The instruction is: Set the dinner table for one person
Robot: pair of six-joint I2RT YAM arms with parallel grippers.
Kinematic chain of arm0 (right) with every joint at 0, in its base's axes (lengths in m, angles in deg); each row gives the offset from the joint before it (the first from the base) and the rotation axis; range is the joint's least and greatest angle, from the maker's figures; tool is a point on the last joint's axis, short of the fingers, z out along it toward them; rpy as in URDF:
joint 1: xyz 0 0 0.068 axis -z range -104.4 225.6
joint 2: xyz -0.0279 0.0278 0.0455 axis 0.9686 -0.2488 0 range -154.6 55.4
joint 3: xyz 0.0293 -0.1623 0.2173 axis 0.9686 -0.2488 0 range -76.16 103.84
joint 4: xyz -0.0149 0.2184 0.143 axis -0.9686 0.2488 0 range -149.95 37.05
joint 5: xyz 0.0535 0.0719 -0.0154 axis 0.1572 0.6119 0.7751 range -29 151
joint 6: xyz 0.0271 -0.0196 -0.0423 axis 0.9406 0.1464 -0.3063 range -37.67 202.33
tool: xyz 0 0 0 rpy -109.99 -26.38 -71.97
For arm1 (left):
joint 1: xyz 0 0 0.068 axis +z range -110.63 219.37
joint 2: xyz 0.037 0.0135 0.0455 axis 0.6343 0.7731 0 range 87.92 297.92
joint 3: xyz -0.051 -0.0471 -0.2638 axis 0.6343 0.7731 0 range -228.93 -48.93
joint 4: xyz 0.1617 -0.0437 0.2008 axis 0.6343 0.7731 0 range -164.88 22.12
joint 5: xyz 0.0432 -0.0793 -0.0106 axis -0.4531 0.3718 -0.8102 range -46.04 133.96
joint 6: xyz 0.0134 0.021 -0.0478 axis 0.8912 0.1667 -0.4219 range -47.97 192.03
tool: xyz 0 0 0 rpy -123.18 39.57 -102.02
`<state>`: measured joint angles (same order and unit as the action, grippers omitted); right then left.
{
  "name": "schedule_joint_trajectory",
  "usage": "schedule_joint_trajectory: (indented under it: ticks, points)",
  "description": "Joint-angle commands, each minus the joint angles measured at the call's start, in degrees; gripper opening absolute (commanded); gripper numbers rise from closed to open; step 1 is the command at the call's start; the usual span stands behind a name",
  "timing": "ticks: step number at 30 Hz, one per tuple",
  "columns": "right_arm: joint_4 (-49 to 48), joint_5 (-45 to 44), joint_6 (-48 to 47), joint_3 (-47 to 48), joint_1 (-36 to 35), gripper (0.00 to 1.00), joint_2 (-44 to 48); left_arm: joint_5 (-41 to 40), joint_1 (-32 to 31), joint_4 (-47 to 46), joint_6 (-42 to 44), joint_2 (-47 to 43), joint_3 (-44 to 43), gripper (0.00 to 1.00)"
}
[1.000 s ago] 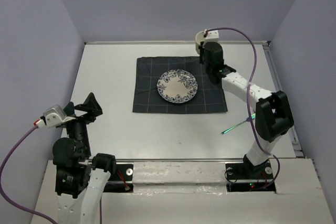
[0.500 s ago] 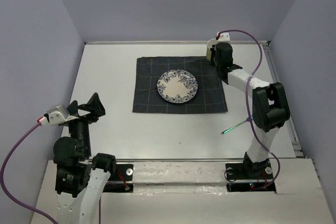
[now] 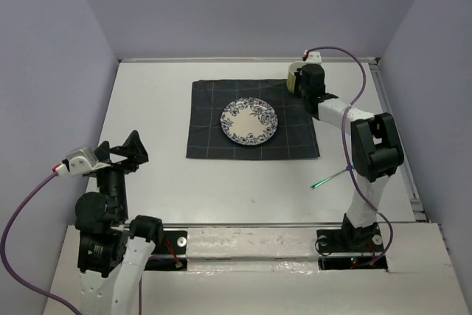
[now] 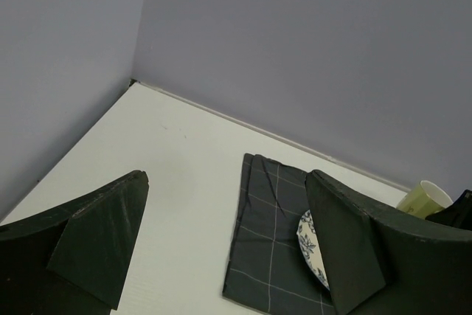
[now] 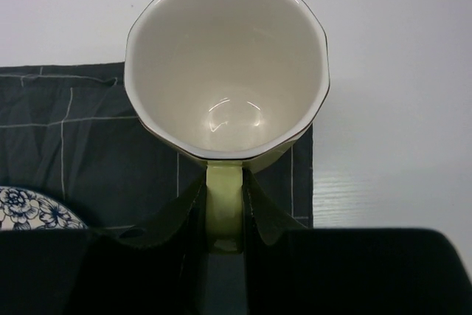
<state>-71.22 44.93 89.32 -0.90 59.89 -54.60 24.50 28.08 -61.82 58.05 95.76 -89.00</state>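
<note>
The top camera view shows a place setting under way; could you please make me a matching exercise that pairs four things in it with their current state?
Things:
1. plate
2. mug
3. left hand
4. checked cloth

States:
A. open and empty, at the near left
B. gripped by its handle in the right hand
C. spread flat on the white table
D. resting on the middle of the cloth

Pairs: 1-D, 2-B, 3-A, 4-C
</note>
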Motion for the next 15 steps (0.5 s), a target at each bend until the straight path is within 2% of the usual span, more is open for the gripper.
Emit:
schedule_joint_trajectory:
  ticks: [1, 11, 13, 14, 15]
  points:
    - [-10.0, -0.6, 1.5, 0.1, 0.5, 0.00, 0.5, 0.8, -0.4, -2.7, 1.1, 1.0, 0.3, 0.99]
    - [-11.6, -2.7, 2.5, -2.6, 1.0, 0.00, -0.5, 1.1, -0.4, -2.7, 1.1, 1.1, 0.3, 0.99]
    - [-11.6, -4.1, 3.2, -3.0, 1.0, 0.08, -0.6, 1.2, -0.4, -2.7, 1.1, 1.1, 0.3, 0.99]
    - [-11.6, -4.3, 3.5, -3.4, 1.0, 0.22, -0.5, 1.2, -0.4, -2.7, 1.1, 1.1, 0.3, 0.99]
    - [-11.6, -4.4, 3.7, -3.5, 1.0, 0.27, -0.3, 1.3, -0.4, -2.7, 1.1, 1.1, 0.3, 0.99]
